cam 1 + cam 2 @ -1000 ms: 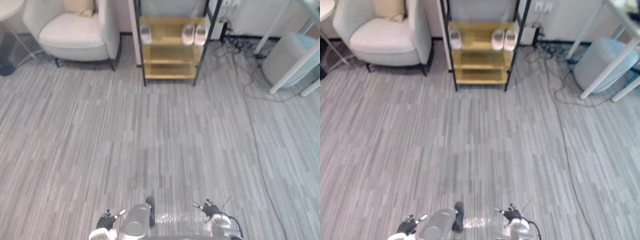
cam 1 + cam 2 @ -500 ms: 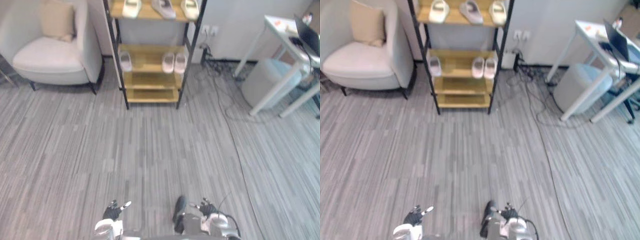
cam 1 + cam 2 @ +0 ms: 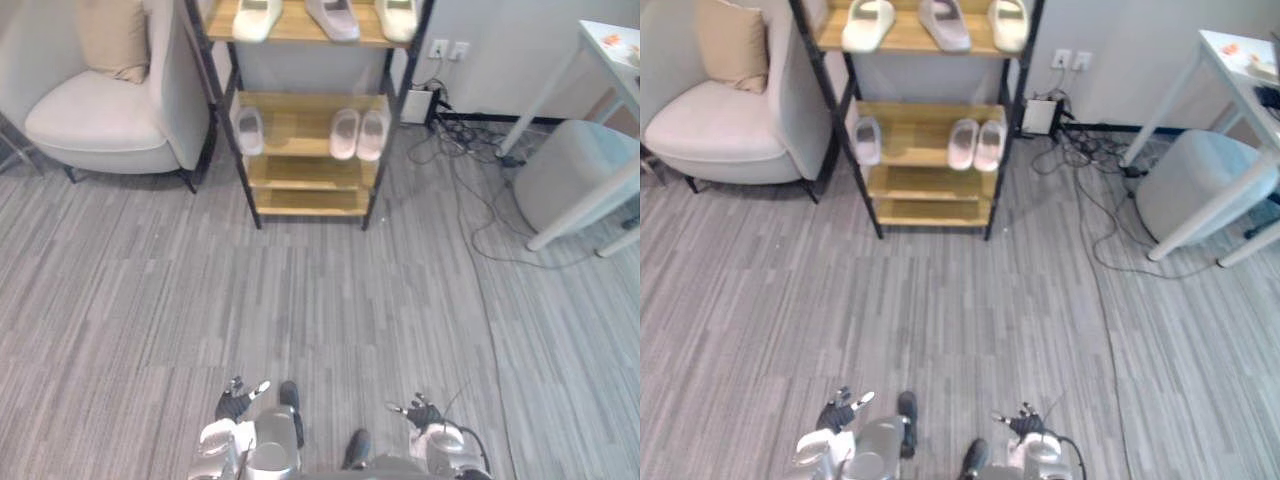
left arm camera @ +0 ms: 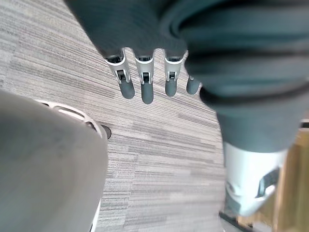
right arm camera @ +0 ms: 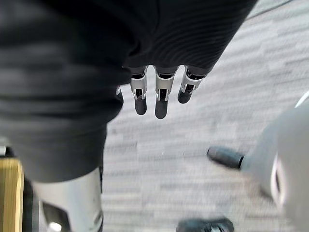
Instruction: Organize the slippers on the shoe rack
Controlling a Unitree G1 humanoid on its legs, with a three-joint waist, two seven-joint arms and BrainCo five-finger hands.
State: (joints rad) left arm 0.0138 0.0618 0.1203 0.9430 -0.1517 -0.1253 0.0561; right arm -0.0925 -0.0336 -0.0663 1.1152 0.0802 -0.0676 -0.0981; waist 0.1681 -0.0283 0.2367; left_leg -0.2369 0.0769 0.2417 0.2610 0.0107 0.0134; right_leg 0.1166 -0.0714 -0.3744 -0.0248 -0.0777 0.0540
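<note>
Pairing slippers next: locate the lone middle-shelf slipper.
Left eye view: the lone slipper lies at the left end of the middle shelf, apart from the pair at its right.

Bright, even indoor light, faint shadows

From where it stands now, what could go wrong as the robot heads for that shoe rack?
1. Loose cables sprawl on the floor right of the rack; a step that way might snag them.
2. The armchair sits close on the rack's left, so the approach looks tight.
3. Both hands, left and right, hang open and empty; reaching among the slippers could knock one off.
</note>
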